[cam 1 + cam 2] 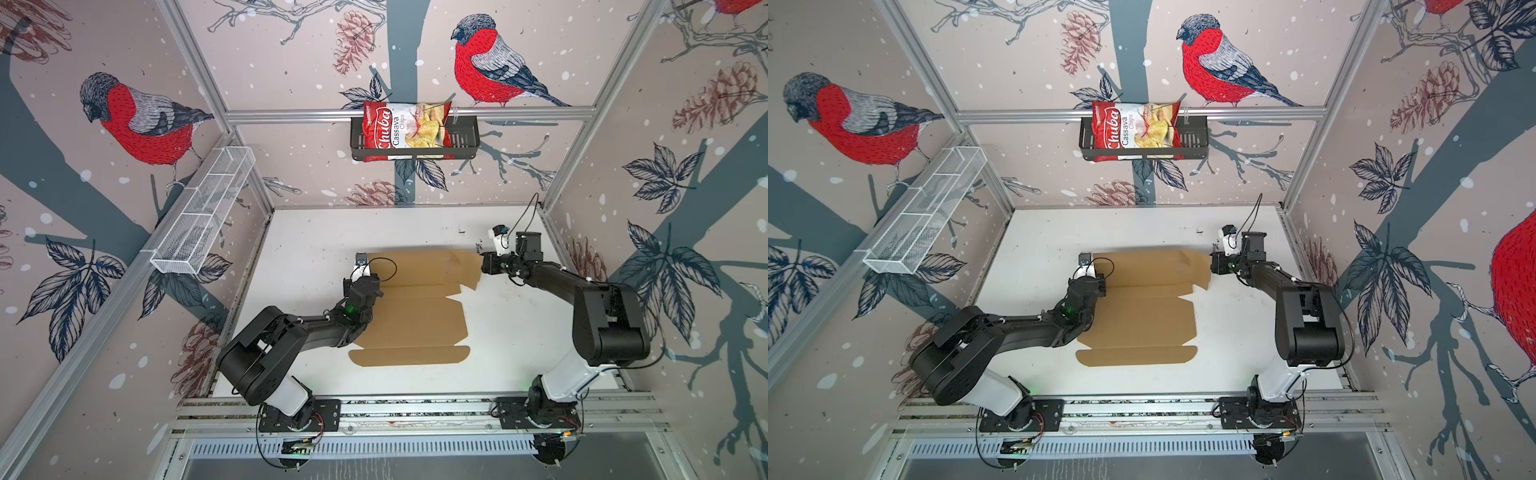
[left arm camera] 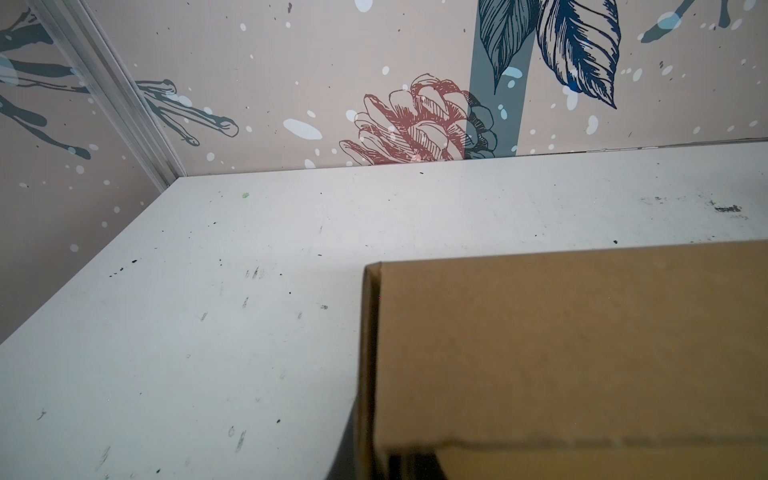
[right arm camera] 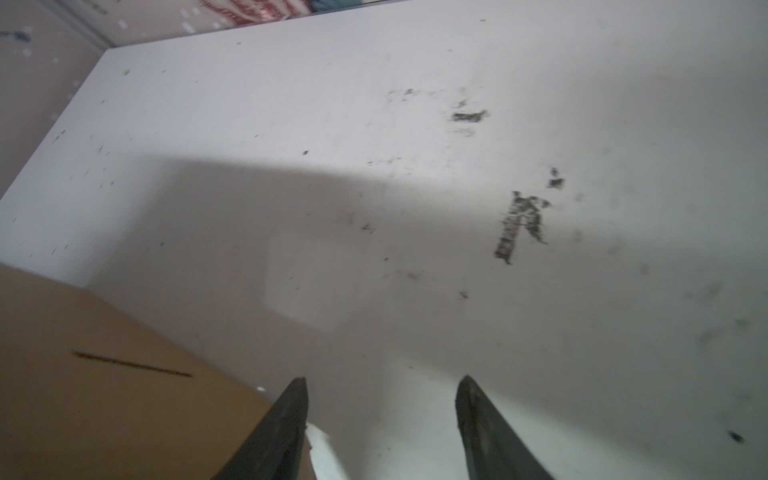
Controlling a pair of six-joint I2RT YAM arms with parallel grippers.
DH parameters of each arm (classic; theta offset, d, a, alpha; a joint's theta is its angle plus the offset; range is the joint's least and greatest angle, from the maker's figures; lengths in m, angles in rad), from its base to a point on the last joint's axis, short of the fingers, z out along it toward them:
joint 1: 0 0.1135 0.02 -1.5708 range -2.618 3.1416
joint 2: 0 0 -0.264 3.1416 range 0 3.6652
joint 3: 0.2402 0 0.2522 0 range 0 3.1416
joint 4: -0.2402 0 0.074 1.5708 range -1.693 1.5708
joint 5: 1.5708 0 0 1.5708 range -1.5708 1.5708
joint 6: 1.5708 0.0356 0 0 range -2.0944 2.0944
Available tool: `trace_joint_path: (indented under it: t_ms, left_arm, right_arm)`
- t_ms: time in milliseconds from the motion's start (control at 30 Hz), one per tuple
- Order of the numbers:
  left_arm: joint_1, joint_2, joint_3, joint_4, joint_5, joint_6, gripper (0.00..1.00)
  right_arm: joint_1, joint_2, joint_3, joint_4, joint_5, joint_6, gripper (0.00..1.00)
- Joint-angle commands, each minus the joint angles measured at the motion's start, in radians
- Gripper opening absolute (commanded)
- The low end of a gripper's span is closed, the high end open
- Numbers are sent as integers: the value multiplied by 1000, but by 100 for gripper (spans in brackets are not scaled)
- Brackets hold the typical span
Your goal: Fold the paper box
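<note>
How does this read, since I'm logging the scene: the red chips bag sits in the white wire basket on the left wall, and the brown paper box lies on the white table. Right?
Not quite: the chips bag sits in the black basket on the back rail, not the white wire basket, as both top views show. The paper box does lie on the white table.

You're in a robot lab cell: silver aluminium-profile frame [image 1: 291, 115], bird-printed wallpaper panels [image 1: 291, 62], slotted metal mounting rail [image 1: 415, 409] at 6 o'clock.
</note>
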Motion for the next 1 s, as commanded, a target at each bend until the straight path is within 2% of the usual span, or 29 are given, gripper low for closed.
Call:
trace_joint_path:
  t_ms: [0,233,433,600,667,867,967]
  left_arm:
    - [4,-1,0,-98,16,22,0]
    - [5,6,6,-92,19,22,0]
    - [4,13,4,-89,27,16,0]
    - [3,7,2,-98,17,14,0]
    - [5,3,1,-98,5,21,0]
    - [15,-6,0,-92,2,24,0]
    - [14,2,-1,-90,12,12,0]
  right_arm:
    - [19,-37,-28,-20,-71,-74,58]
    - [93,-141,-59,-107,35,-127,58]
    - [158,-175,-82,-119,45,-170,59]
    - [184,-225,-88,-151,-1,-220,57]
    - [200,-247,-88,-177,23,-238,57]
    - [216,-312,-101,-210,59,-212,57]
    - [239,-327,-142,-130,102,-175,58]
